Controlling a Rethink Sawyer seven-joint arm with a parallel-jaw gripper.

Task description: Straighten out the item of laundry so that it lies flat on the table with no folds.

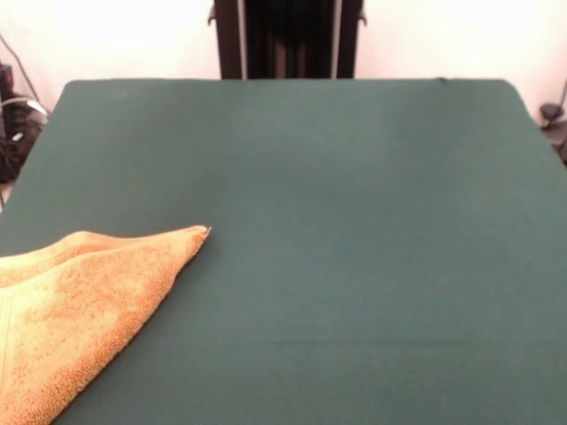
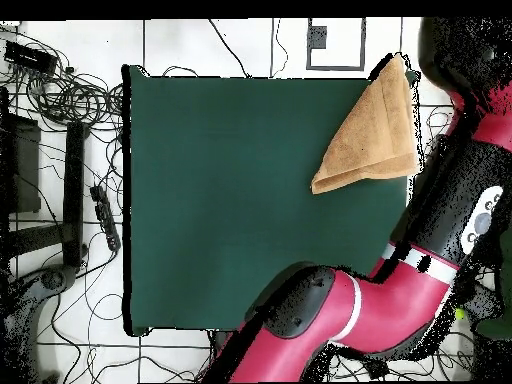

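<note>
The orange-yellow towel (image 1: 80,310) lies folded into a rough triangle on the green table (image 1: 354,266). In the front view it sits at the near left, one corner pointing toward the table's middle, and it runs off the picture's left and bottom edges. In the overhead view the towel (image 2: 370,135) lies at the table's (image 2: 230,200) top right corner, two layers showing along its lower edge. The arm's dark end (image 2: 455,50) hangs past the table's right edge beside the towel's top tip. The gripper itself is hidden beneath it. The front view shows no gripper.
The red arm (image 2: 400,290) bends from the base at the bottom up along the table's right side. Cables and equipment (image 2: 60,120) lie on the floor left of the table. A dark frame (image 1: 288,40) stands at the far edge.
</note>
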